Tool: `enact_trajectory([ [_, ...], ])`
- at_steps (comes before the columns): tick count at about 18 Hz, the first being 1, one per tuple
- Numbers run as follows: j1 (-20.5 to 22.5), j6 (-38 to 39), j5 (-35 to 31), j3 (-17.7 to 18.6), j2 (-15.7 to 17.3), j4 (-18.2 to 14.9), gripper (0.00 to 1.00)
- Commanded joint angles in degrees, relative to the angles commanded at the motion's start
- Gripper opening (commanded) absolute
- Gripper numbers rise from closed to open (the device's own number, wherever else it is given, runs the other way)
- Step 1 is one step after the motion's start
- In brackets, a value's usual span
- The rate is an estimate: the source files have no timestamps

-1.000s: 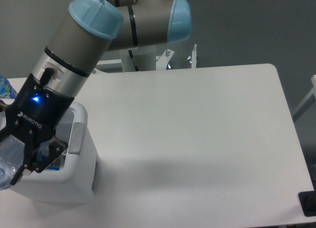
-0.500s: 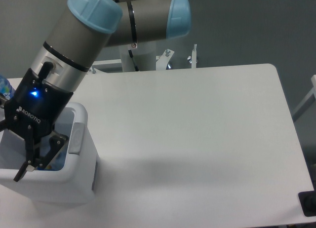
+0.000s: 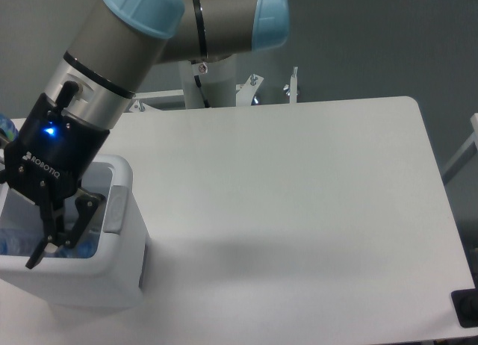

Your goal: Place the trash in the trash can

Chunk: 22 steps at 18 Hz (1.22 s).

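The trash can [image 3: 89,281], a white rectangular bin with a grey tab [image 3: 113,208] on its rim, stands at the table's front left corner. My gripper [image 3: 54,249] hangs just over its opening, pointing down into it, its two dark fingers [image 3: 42,237] apart and open. The trash, a crushed clear bottle with bluish parts [image 3: 15,238], lies inside the bin below and beside the fingers. It is partly hidden by the gripper and the bin wall. More blue shows by the right finger [image 3: 84,244].
A bluish object [image 3: 4,126] pokes in at the left frame edge behind the bin. The white table [image 3: 299,210] stretches right to a rounded far corner. The arm's base and bracket [image 3: 254,87] stand behind the table's back edge.
A second ago the bottle stuck out left of the fingers, in front of the bin. It now lies inside the bin, and the gripper has risen slightly.
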<state>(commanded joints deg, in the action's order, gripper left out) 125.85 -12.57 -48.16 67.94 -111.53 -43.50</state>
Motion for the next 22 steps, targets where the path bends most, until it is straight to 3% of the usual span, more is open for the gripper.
enact_trajectory([
  [4,4.0,0.0,0.1,1.2,-0.2,-0.1,1.00],
  [9,11.9,-0.5,0.1,7.5,-0.3,-0.2,1.00],
  [13,17.8,-0.7,0.3,9.2,-0.1,-1.3,1.00],
  [19,18.7,-3.0,-1.8,12.1,-0.9,-3.8,1.00],
  [22,18.4,-10.1,-8.1,14.1,-1.1,-8.8,1.00],
])
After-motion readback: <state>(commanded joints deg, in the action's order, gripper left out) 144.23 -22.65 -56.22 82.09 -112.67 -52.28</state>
